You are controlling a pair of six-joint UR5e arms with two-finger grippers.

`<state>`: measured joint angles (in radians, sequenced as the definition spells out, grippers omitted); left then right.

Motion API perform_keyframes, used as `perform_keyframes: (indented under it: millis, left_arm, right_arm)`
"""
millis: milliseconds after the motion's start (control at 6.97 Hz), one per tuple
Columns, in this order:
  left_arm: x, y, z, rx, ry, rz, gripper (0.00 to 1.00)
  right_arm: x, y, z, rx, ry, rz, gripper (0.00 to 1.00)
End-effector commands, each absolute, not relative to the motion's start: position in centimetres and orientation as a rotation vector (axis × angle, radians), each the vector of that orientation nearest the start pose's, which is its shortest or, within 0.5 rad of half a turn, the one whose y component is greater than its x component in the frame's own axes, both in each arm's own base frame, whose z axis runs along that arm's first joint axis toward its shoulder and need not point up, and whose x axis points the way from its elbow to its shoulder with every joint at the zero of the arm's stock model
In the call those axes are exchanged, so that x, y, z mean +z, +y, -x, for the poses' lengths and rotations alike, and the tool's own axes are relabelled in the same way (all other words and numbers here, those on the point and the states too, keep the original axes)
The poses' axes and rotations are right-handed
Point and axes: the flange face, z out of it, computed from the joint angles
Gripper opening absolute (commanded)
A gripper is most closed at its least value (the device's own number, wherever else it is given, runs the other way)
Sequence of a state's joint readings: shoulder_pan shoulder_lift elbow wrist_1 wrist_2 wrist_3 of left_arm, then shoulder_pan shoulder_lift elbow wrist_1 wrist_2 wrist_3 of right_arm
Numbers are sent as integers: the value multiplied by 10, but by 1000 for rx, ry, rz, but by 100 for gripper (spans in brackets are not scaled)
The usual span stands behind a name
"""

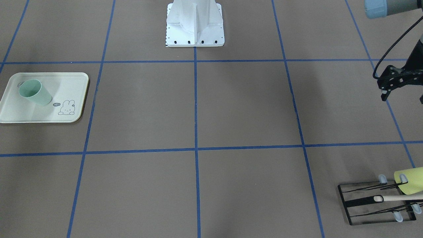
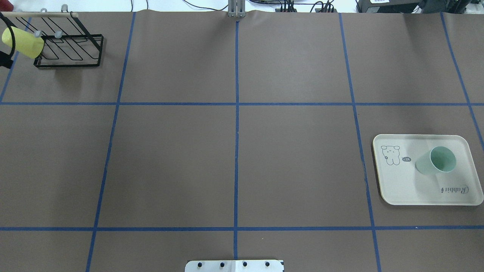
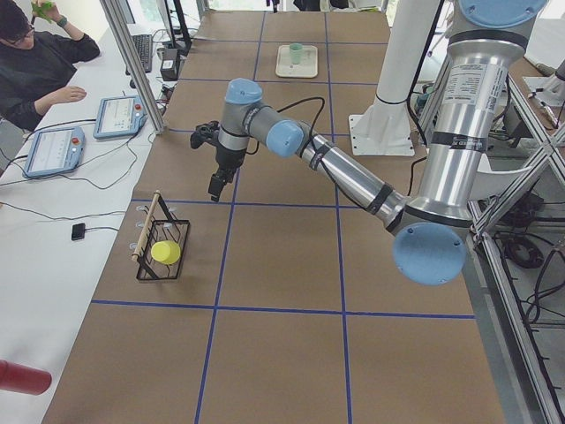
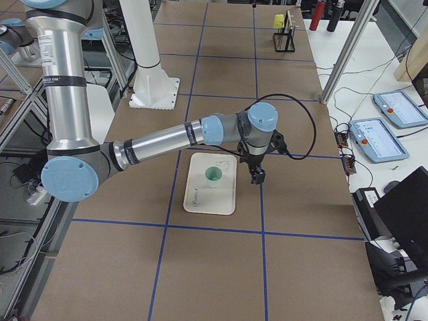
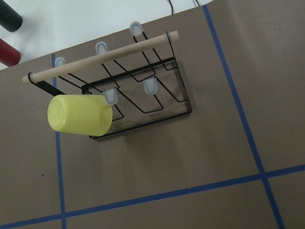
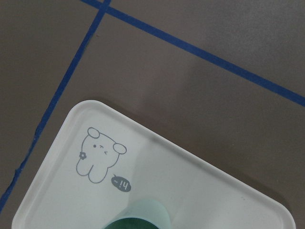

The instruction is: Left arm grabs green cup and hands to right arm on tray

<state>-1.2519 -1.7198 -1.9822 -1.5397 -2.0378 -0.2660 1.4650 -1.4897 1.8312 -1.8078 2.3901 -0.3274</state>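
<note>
The green cup [image 2: 436, 160] stands upright, open end up, on the cream tray [image 2: 416, 198] at the table's right end. It also shows in the front view [image 1: 34, 92] and at the bottom edge of the right wrist view [image 6: 145, 212]. The right gripper [image 4: 257, 175] hangs above the table just off the tray's outer long edge, apart from the cup. It is open. The left gripper [image 3: 216, 185] hangs above the table near the rack, holding nothing that I can see. It is open. Its wrist bracket [image 1: 393, 79] shows in the front view.
A black wire rack [image 2: 72, 49] with a wooden bar stands at the far left corner, with a yellow-green cup [image 5: 81, 114] hung on it. The white robot base [image 1: 195, 26] is at the middle near edge. An operator [image 3: 35, 62] and tablets sit beside the table.
</note>
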Motion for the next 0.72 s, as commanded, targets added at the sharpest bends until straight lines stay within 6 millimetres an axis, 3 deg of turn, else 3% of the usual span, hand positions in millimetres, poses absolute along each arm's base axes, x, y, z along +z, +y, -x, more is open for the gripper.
perform_keyframes:
  millis: [0,144,287,431,574]
  left_arm:
    - [458,-505,-24,146,646,-286,100]
    - [478,-497,1,88,657,-257,100]
    - [497,-500,26,30,649,-235,100]
    - [527,-489,56,-13,700,-210,100]
    - [555,-484,75,54,767,-258,100]
  right_arm:
    - [515,-512,-51,-451,-793,-209,99]
    - [515,-513,-50,-451,-791,-215,99]
    - [530,-509,-50,-442,-793,-197,99]
    - [547,-510,-60,-426,-792,-201,99]
    - [557,-508,-72,-392,-791,-207,99]
